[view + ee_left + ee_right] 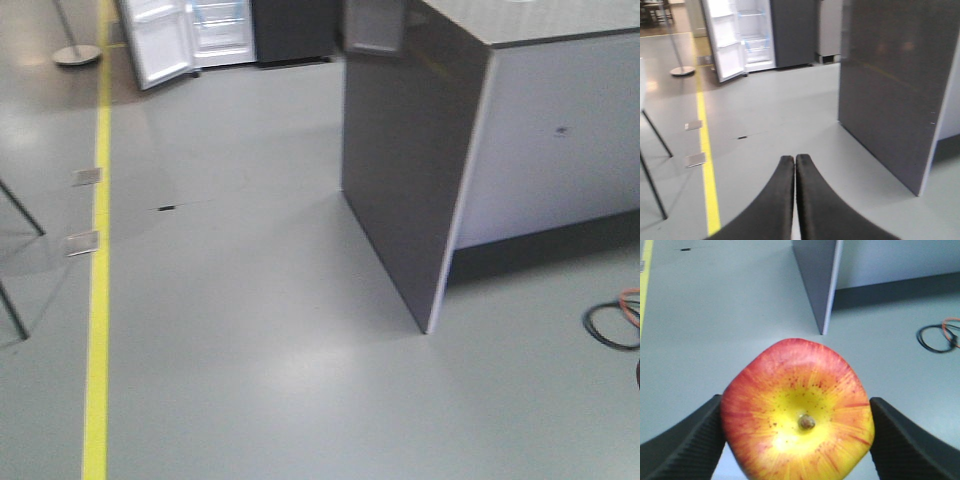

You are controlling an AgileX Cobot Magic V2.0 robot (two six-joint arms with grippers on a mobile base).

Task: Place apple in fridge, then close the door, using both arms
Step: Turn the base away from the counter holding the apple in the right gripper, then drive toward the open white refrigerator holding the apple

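Observation:
The apple [797, 412], red with a yellow centre and stem dimple, is gripped between the black fingers [685, 445] of my right gripper [797, 420], held above the grey floor. My left gripper [795, 159] is shut and empty, pointing across the floor toward the fridge [757, 37]. The fridge stands far off with its white interior showing; its door [727, 47] is swung open to the left. In the front view the fridge [222, 30] and its open door [160, 42] are at the top left. Neither gripper shows in the front view.
A dark counter with a grey side panel [410, 150] stands to the right, also in the left wrist view [890, 90]. A yellow floor line [97, 300] runs on the left. Coiled cables [612, 325] lie at the right. Chair legs [15, 260] and a stand base [77, 55] are left.

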